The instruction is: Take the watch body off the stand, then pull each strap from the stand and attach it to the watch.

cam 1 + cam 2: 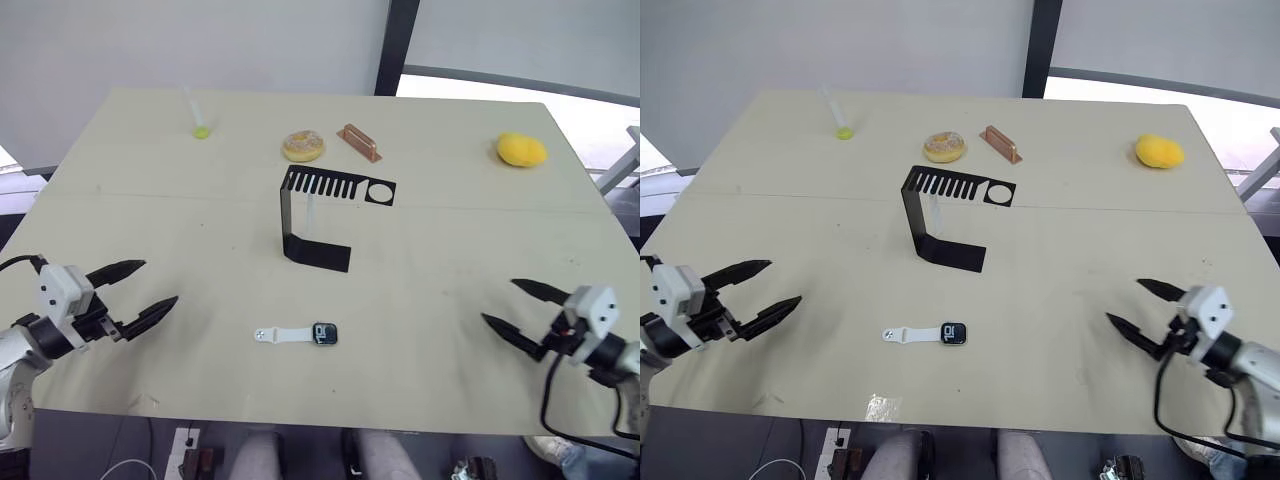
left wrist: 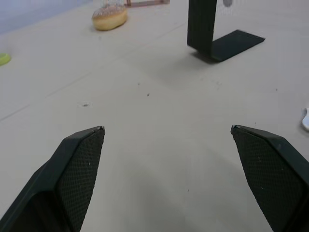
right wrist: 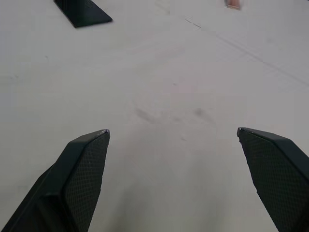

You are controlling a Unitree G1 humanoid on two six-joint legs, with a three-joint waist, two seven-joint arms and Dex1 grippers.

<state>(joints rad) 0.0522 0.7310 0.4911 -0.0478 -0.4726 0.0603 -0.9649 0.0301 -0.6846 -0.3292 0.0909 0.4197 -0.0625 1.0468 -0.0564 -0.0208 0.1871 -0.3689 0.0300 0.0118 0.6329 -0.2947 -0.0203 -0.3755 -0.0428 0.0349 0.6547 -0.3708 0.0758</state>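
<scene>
Watch body lies flat on table near front edge, one white strap already joined, second strap hanging in stand; left tool and right tool both spread apart, empty, parked wide.

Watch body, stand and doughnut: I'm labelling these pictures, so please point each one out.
watch body (image 1: 325, 334): left eye view, on its dark screen.
stand (image 1: 337, 186): left eye view, on its slotted top plate.
doughnut (image 1: 303, 146): left eye view, on its top.
</scene>
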